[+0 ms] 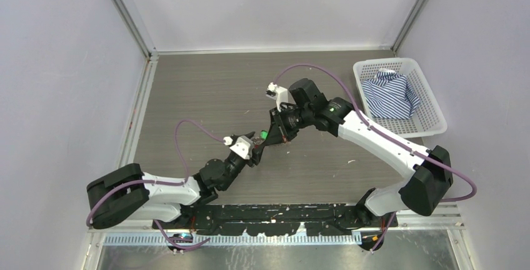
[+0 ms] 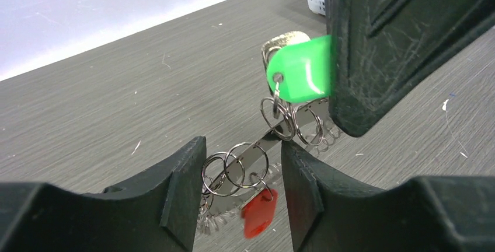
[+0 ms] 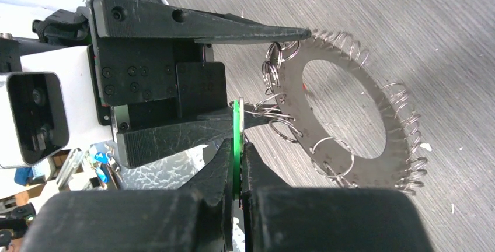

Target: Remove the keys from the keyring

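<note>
The keyring [image 3: 303,83] is a flat silvery plate with an open centre and many small wire rings along its rim, held tilted above the table. A green-headed key [image 3: 236,129] hangs from one of those rings, and my right gripper [image 3: 238,147] is shut on its green head [image 2: 300,68]. My left gripper [image 2: 242,147] is open, its fingers [image 2: 181,176] standing either side of the keyring's edge [image 2: 250,155] with gaps showing. A red-headed key [image 2: 258,212] dangles below that edge. In the top view both grippers meet mid-table around the green key [image 1: 264,134].
A white basket [image 1: 431,117] holding a striped blue-and-white cloth [image 1: 390,95] stands at the table's right back. Metal-framed walls close off the left, back and right. Small white specks lie on the grey wood-grain tabletop [image 1: 206,89].
</note>
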